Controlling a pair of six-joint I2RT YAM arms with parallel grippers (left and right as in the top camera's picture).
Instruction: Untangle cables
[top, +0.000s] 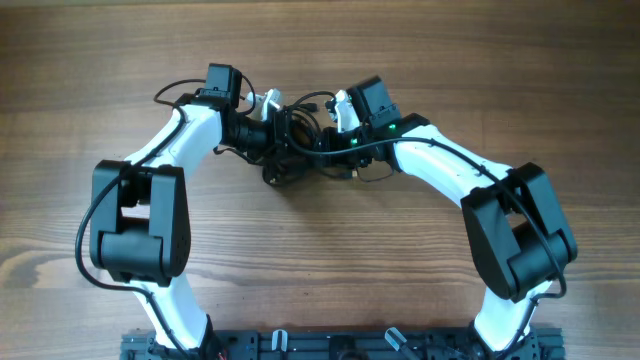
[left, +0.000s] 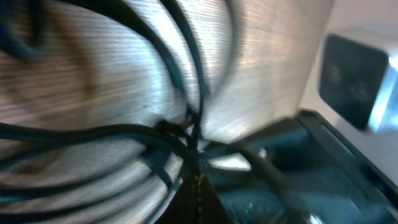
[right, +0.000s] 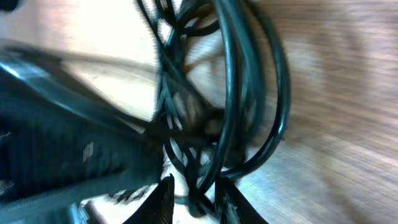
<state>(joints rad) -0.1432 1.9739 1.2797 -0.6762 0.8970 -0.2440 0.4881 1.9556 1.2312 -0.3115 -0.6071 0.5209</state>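
- black cables (top: 300, 160) knotted mid wooden table (top: 90, 70), between both grippers
- left gripper (left: 191, 177) pinched tight on cables
- right gripper (right: 194, 196) fingers narrowly apart, open around cable strands

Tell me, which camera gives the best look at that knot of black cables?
The right wrist view: the cables fill the picture, so separate loops and crossings show, though blurred. The left wrist view shows the cables as strands meeting at one knot, and is blurrier. The overhead view shows the cables only as a small dark clump.
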